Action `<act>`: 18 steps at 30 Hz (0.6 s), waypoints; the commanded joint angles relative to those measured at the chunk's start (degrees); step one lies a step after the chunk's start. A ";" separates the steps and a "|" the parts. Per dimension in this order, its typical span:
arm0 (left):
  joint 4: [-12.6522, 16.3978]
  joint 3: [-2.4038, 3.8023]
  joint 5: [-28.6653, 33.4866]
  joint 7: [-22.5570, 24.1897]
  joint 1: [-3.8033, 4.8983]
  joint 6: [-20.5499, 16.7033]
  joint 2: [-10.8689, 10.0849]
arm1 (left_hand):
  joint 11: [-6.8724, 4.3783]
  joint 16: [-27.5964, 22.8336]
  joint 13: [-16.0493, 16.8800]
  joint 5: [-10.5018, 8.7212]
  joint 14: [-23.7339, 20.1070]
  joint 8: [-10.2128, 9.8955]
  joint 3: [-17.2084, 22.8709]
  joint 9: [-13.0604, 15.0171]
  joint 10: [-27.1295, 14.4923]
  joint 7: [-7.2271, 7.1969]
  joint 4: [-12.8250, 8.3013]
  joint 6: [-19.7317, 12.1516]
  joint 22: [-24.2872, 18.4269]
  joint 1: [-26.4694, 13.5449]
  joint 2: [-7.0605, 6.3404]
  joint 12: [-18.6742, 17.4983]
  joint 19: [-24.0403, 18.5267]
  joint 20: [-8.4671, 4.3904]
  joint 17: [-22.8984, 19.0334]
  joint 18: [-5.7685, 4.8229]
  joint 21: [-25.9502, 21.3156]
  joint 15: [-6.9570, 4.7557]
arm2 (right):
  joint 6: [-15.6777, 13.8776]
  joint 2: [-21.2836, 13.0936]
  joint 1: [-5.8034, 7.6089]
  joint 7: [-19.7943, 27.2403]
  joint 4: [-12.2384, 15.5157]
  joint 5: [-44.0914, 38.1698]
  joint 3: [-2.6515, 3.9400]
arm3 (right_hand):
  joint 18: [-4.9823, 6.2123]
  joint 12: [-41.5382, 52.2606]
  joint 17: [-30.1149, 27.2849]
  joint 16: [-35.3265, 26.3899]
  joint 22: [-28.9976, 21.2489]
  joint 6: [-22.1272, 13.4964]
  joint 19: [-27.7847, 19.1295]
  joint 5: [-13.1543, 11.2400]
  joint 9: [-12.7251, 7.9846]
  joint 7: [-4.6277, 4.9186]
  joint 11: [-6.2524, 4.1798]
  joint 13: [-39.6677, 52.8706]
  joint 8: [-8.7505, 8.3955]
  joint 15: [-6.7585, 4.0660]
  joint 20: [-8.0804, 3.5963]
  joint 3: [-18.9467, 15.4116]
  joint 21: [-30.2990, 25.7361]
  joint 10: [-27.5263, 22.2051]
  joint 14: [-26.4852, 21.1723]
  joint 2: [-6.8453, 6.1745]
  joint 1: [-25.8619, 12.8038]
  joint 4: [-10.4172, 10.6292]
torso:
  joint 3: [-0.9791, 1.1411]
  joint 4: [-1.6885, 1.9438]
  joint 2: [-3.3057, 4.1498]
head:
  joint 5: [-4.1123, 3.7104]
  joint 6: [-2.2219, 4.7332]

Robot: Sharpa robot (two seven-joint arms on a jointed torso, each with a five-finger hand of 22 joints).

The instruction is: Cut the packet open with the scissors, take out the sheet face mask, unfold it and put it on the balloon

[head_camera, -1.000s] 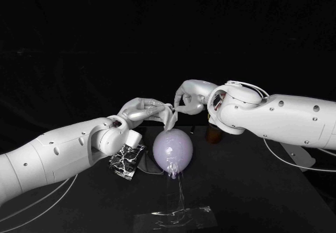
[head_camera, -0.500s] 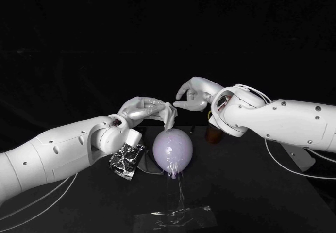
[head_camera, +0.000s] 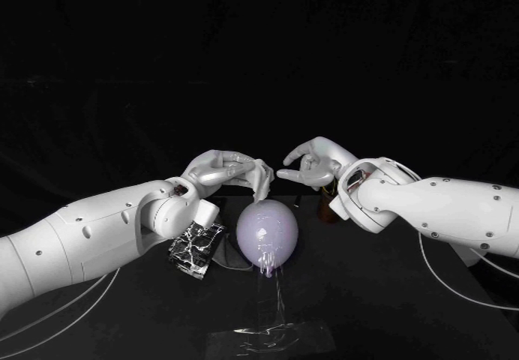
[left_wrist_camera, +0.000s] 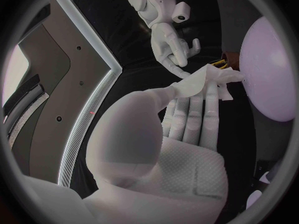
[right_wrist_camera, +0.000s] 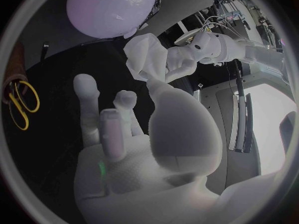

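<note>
The balloon (head_camera: pixel 268 231), pale lilac and egg-shaped, stands near the middle of the table (head_camera: pixel 367 300), closer to its far edge than its near one. Its long axis is upright, the broad end up and the narrow knotted end pointing down onto a clear stand (head_camera: pixel 279 332). Directly above it the left hand (head_camera: pixel 225 171) pinches the sheet face mask (head_camera: pixel 261 182) between thumb and fingertips, with the other fingers lying straight alongside. The mask is folded into a narrow white strip that hangs lengthwise from the pinch, its free end pointing down at the top of the balloon. Whether that end touches the balloon cannot be told. The right hand (head_camera: pixel 310 165) hovers just beside the left hand, above and on the right-edge side of the balloon. It holds nothing, and its fingers are apart and loosely curved, the thumb bent toward them. The packet (head_camera: pixel 196 248), black with white markings, lies just beside the balloon on the side of the table's left edge, partly under the left arm. The scissors (right_wrist_camera: pixel 21 102), with yellow handle loops, stand in a brown holder beyond the balloon.
</note>
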 commanded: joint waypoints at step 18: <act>1.05 0.12 0.13 0.70 0.13 1.14 -0.40 | 0.11 0.11 -0.01 0.19 -0.09 0.19 0.40 1.10 0.22 0.04 -0.16 0.45 0.10 -0.10 0.52 -0.04 0.20 -0.29 0.08 0.77 0.30 -0.16 | -3.95 4.56 -5.58 20.73 -6.82 25.39 -0.05 | -0.41 12.63 11.80 2.86 4.56 1.58 2.14 1.10 -0.30 0.54 0.33 6.91 -1.28 0.60 0.46 -2.73 6.63 4.21 4.32 3.32 9.01 -1.78 | -0.02 0.09 0.05 | -0.28 -0.09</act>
